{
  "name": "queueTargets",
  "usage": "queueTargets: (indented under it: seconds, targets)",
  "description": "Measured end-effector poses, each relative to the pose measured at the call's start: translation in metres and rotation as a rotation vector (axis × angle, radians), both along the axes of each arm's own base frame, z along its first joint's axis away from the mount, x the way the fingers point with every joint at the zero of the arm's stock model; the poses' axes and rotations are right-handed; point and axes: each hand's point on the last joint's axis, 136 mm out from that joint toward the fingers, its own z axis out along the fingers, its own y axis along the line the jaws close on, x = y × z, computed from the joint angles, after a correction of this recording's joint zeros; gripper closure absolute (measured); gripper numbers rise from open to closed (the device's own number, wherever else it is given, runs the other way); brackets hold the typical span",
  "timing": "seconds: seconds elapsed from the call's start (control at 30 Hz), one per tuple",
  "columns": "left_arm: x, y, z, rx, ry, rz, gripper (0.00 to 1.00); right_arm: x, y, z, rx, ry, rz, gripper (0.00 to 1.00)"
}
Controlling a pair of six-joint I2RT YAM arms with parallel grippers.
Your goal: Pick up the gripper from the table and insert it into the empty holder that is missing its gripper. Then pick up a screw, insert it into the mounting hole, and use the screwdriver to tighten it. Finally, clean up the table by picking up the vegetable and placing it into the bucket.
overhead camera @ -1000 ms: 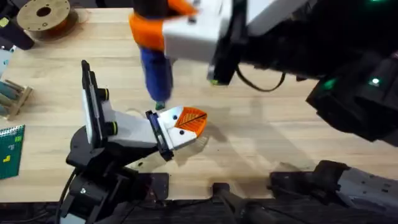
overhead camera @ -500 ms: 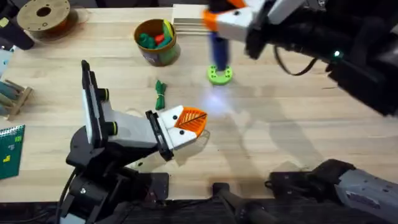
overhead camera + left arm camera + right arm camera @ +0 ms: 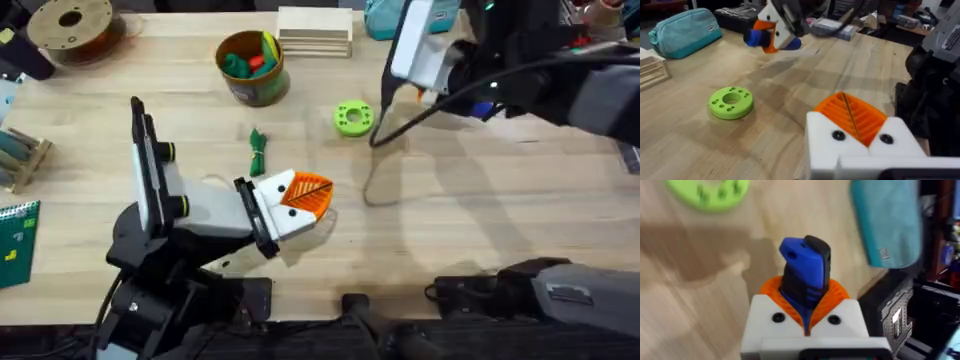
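Screwdriver up, vegetable not yet binned.
My right gripper (image 3: 807, 317) clamps the screwdriver (image 3: 804, 272); left gripper (image 3: 855, 125) together, empty; vegetable (image 3: 259, 152) lies at the bucket's (image 3: 250, 68) six o'clock.

bare counter (image 3: 470, 220) lies open right of the left gripper (image 3: 300, 205). farther back, the toy vegetable (image 3: 258, 152), green disc (image 3: 352, 118) and bucket (image 3: 250, 68) crowd the way.

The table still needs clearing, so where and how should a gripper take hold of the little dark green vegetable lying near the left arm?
Grip the vegetable across its thin stalk near mid-length, coming straight down from above. It lies flat on the table, pointing toward the bucket, with bare wood on both sides for the fingers.
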Motion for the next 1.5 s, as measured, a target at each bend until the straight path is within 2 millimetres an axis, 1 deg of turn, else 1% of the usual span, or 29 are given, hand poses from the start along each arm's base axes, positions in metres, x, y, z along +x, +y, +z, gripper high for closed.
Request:
queueTargets:
  seconds: [0.07,0.17,0.3,0.43,0.47,0.53,0.63,0.7,0.73,0.77,0.87,0.97,1.07,1.1,1.13,1.17,1.3,1.33,1.37,1.5]
  targets:
    - [0.0,0.0,0.0,0.0,0.0,0.0,0.997,0.0,-0.01,-0.018,-0.078,0.043,0.02,0.972]
    - [0.0,0.0,0.0,0.0,0.0,0.0,0.997,0.0,-0.017,-0.037,-0.156,0.091,0.05,0.972]
    - [0.0,0.0,0.0,0.0,0.0,0.0,0.997,-0.001,-0.02,-0.054,-0.2,0.136,0.08,0.972]
    - [0.0,0.0,0.0,0.0,0.0,0.0,0.997,-0.009,-0.022,-0.068,-0.224,0.192,0.098,0.972]
    - [0.0,0.0,0.0,0.0,0.0,0.0,0.997,-0.01,-0.022,-0.07,-0.226,0.203,0.099,0.941]
    - [0.0,0.0,0.0,0.0,0.0,0.0,0.997,-0.013,-0.023,-0.072,-0.233,0.215,0.103,0.793]
    - [0.0,0.0,0.0,0.0,0.0,0.0,0.997,-0.012,-0.024,-0.072,-0.24,0.212,0.101,0.499]
    - [0.0,0.0,0.0,0.0,0.0,0.0,0.997,-0.012,-0.025,-0.071,-0.237,0.21,0.092,0.283]
    - [0.0,0.0,0.0,0.0,0.0,0.0,0.997,-0.011,-0.025,-0.071,-0.236,0.207,0.086,0.234]
    - [0.0,0.0,0.0,0.0,0.0,0.0,0.997,-0.01,-0.024,-0.07,-0.228,0.204,0.077,0.216]
    - [0.0,0.0,0.0,0.0,0.0,0.0,0.997,-0.011,-0.02,-0.07,-0.203,0.204,0.048,0.209]
    - [0.0,0.0,0.0,0.0,0.0,0.0,0.997,-0.013,-0.009,-0.068,-0.169,0.197,0.026,0.207]
    - [0.0,0.0,0.0,0.0,0.0,0.0,0.997,-0.014,0.004,-0.059,-0.111,0.175,-0.016,0.205]
    - [0.0,0.0,0.0,0.0,-0.001,0.0,0.964,-0.015,0.007,-0.054,-0.083,0.165,-0.04,0.205]
    - [0.0,0.0,0.0,0.0,-0.001,0.0,0.883,-0.016,0.009,-0.05,-0.055,0.159,-0.065,0.204]
    - [0.0,0.0,0.0,0.002,-0.004,0.002,0.778,-0.018,0.011,-0.045,-0.025,0.157,-0.096,0.204]
    - [0.0,0.0,0.0,0.001,-0.004,0.003,0.156,-0.029,0.015,-0.028,0.096,0.171,-0.216,0.203]
    - [0.0,0.0,0.0,0.0,0.0,0.003,0.057,-0.032,0.016,-0.024,0.124,0.177,-0.244,0.203]
    - [0.0,0.0,0.0,0.0,-0.001,0.003,0.025,-0.035,0.016,-0.021,0.156,0.183,-0.28,0.204]
    - [0.001,0.0,0.0,0.0,-0.001,0.003,0.015,-0.039,0.017,-0.01,0.296,0.19,-0.436,0.2]
